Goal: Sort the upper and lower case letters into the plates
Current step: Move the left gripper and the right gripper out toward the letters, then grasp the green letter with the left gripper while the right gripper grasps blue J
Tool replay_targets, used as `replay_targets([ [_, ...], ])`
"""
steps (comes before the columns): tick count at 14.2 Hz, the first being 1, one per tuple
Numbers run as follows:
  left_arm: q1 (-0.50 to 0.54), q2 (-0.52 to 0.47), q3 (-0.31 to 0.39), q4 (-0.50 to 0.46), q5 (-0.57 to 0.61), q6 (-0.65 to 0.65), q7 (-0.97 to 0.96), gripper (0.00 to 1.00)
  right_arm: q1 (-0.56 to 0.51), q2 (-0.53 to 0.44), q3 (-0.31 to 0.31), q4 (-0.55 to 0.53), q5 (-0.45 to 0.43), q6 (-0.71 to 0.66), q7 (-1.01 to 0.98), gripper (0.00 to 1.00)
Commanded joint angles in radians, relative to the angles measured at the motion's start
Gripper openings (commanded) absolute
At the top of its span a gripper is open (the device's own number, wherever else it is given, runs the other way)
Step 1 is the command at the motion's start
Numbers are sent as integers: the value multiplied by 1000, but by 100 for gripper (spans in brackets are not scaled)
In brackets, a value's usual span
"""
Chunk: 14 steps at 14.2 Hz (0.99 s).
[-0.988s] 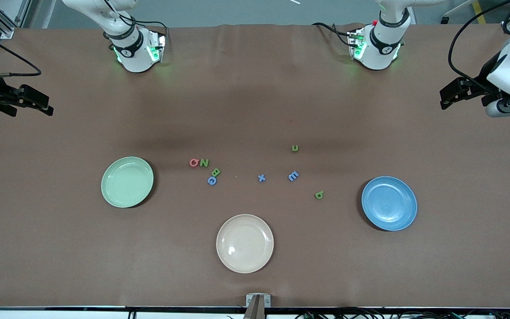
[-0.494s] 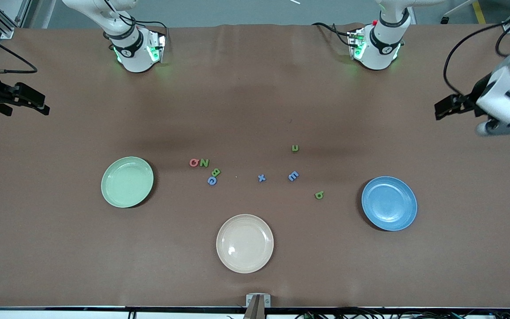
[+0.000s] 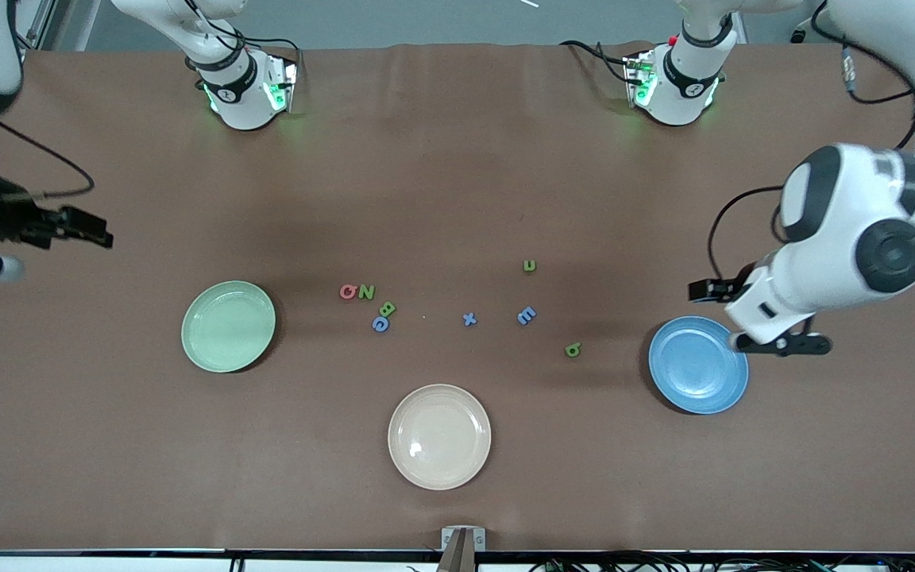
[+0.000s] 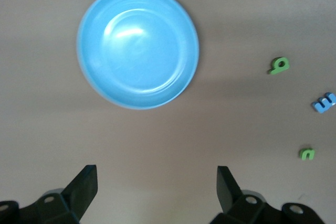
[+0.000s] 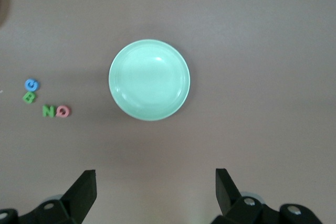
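Spanning nearly the whole front view, the brown surface (image 3: 457, 477) carries three plates. The green plate (image 3: 228, 326) sits left of centre, the blue plate (image 3: 697, 365) right of centre, the beige plate (image 3: 439, 436) low in the middle; all three hold nothing. The left gripper (image 3: 716, 291) hangs at the right of the frame, over the surface beside the blue plate's upper rim, jaws wide open and empty. The right gripper (image 3: 88, 230) hangs at the left edge, jaws open and empty too. Eight letters lie on the surface mid-frame: red (image 3: 349, 292), N (image 3: 367, 291), B (image 3: 387, 308) and C (image 3: 380, 323) clustered, then x (image 3: 469, 319), E (image 3: 526, 315), n (image 3: 530, 266) and g (image 3: 573, 349).
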<state>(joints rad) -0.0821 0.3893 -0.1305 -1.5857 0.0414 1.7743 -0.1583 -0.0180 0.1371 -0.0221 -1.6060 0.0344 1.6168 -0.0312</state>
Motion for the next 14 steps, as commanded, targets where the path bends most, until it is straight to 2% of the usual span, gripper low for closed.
replay_targets([
  [1,-63,71,3,41,-15,80,-62,100,-5,95,4,61,1,24,-12,100],
  [3,-134,124,5,41,-2,170,-206,100,19,101,4,35,36,72,34,100],
  [6,-203,207,5,18,0,345,-412,99,150,153,4,-5,52,202,359,100],
  [8,-214,227,3,-38,0,468,-473,98,219,177,5,-66,59,344,538,100],
  [10,-231,256,6,-121,0,627,-523,96,285,232,5,-110,59,483,626,100],
  [11,-235,275,8,-125,0,663,-550,95,320,271,5,-111,59,517,654,100],
  [14,-255,298,11,-119,2,685,-619,82,398,343,4,-109,59,612,760,100],
])
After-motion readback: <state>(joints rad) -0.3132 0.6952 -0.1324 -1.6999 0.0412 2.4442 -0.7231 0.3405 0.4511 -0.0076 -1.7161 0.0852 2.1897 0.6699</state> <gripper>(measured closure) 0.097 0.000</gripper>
